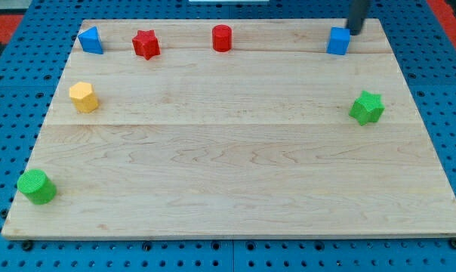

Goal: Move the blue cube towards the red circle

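Wooden worktop [235, 174] lay on a blue pegboard [9, 151], with my tip [354, 31] just beside the blue cube [337, 41] at the upper right of the frame.

Blue cube sat near the worktop's far edge, and my tip stood at its upper right corner, close enough that I could not tell whether they touched; the arm carried only a dark rod as its end effector, with nothing that could spread or clamp; the red circle [222, 38] stood well apart to the cube's left, at upper centre; further left came a red star [146, 44] and a blue triangular block [90, 40] in the upper left; a yellow block [83, 97] lay below those; a green star [367, 107] sat at the right, below the cube; a green cylinder [36, 187] rested at the lower left.
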